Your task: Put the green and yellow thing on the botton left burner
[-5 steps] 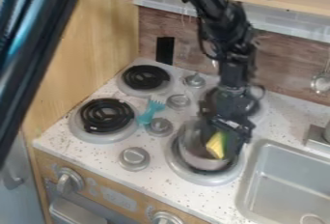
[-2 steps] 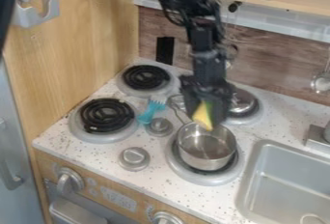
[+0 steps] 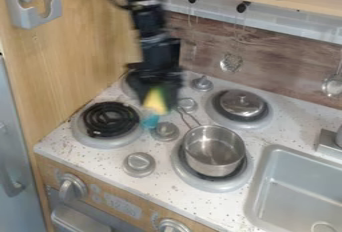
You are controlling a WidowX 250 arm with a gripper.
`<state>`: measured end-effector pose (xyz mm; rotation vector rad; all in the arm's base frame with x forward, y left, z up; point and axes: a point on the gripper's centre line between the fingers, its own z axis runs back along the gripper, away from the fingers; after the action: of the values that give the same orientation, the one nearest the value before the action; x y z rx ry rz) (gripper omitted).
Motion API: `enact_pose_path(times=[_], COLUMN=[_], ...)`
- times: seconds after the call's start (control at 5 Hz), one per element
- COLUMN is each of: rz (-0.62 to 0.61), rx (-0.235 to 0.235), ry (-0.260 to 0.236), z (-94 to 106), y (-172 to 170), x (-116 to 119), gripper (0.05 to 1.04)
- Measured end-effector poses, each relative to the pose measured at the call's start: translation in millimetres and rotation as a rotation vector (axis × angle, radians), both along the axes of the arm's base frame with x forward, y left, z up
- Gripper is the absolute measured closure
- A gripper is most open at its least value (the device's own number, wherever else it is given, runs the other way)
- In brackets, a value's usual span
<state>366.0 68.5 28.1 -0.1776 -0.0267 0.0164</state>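
Your one camera looks down at a slant from above the front of the toy stove's tabletop (image 3: 294, 121), facing the backsplash (image 3: 274, 63). It is near enough to crop the sink (image 3: 297, 191) at lower right; the wooden side panel (image 3: 67, 66) stands at left.

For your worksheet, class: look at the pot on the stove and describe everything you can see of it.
The pot is round, fairly deep and silvery, with a shine like metal. It stands upright and open, with no lid on it, so its bare inside wall and bottom show. A thin, wire-like handle slants from its rim toward the back left of the stove. It rests on the front right burner, whose grey ring shows around its base.
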Motion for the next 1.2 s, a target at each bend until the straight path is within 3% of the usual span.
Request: enact_pose_path(times=[0.2,0.6,0.8,1.0,1.2], rz=[0.064,0.128,0.150,0.161,0.163], rx=[0.007,0.088,0.139,0.196,0.217], ry=[-0.020,-0.039,-0.014,0.055,0.088], z=[0.0,-16.7,-32.3,-51.3,-54.4], y=[30.0,68.2,77.9,85.2,92.1], x=[-3.9,0.9,4.0,9.5,14.6], gripper=[0.354,0.354,0.354,0.354,0.355])
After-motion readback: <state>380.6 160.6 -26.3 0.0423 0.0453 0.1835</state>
